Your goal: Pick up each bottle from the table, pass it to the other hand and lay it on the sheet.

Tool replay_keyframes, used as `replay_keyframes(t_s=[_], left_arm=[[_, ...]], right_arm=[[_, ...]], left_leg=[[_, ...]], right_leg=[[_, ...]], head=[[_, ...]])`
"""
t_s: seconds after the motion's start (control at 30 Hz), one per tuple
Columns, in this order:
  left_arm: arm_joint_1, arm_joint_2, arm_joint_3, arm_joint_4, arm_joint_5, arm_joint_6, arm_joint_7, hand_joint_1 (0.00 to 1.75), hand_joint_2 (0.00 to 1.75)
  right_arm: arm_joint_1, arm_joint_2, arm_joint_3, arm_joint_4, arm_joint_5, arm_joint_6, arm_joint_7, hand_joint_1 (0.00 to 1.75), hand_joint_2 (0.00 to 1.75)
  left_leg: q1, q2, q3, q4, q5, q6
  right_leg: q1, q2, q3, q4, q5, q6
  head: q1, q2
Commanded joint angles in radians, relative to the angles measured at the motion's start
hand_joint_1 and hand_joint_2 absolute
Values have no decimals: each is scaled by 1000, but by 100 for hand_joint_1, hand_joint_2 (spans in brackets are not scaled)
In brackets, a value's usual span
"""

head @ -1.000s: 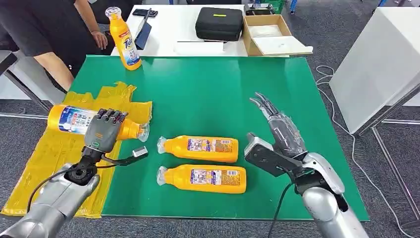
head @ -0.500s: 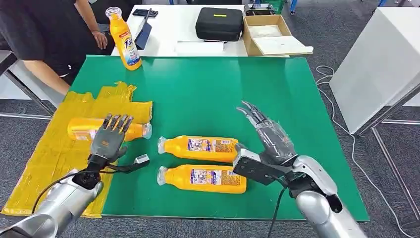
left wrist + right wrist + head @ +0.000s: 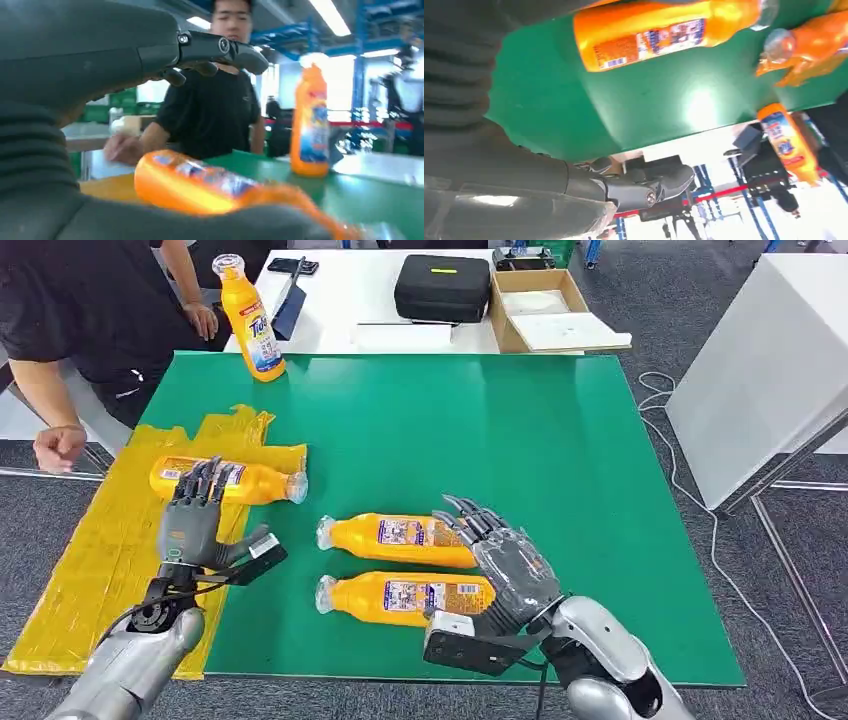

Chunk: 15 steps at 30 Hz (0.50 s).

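The right hand, fingers spread and holding nothing, hovers over the two orange plastic bottles lying side by side on the green desk. Smooth and likely slippery: grasp mid-body at the label. The left hand, open, hangs beside a bottle on the yellow plastic sheet.

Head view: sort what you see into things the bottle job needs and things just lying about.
For the job:
- yellow sheet
- bottle on the sheet
- two lying bottles
- upright bottle
- left hand, right hand

Lying about:
- black case
- cardboard box
- white table
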Motion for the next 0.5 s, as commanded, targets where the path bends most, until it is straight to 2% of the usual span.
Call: replay_keyframes(t_s=[0.03, 0.13, 0.2, 0.33, 0.5], left_arm=[[63, -24, 168, -198, 257, -26, -87, 0, 0], [115, -19, 312, -458, 626, -121, -183, 0, 0], [109, -14, 372, -538, 769, -182, -186, 0, 0], [78, -3, 389, -522, 863, -219, -189, 0, 0], [112, -5, 416, -497, 901, -198, -214, 0, 0]], right_arm=[[-38, 16, 73, 15, 18, 42, -5, 0, 175], [-68, 43, 137, 68, 36, 76, 2, 0, 175], [-95, 49, 186, 128, 41, 79, 17, 0, 175], [-115, 41, 255, 223, 79, 50, 85, 0, 175], [-62, 44, 267, 262, 181, 18, 208, 0, 175]], left_leg=[[-1, 0, 1, 0, 0, -1], [1, 4, 0, 2, -1, -2], [1, 5, 0, 3, -2, -2], [1, 2, 2, 0, 0, -2], [0, 2, 4, -1, 0, -2]], right_leg=[[-1, 0, 1, 0, 0, 1], [1, 3, 0, 1, 0, 0], [1, 4, 0, 2, 0, 0], [1, 1, 2, 0, 0, 0], [0, 2, 4, -1, 0, 0]], head=[[0, 0], [0, 0], [0, 0], [0, 0], [0, 0]])
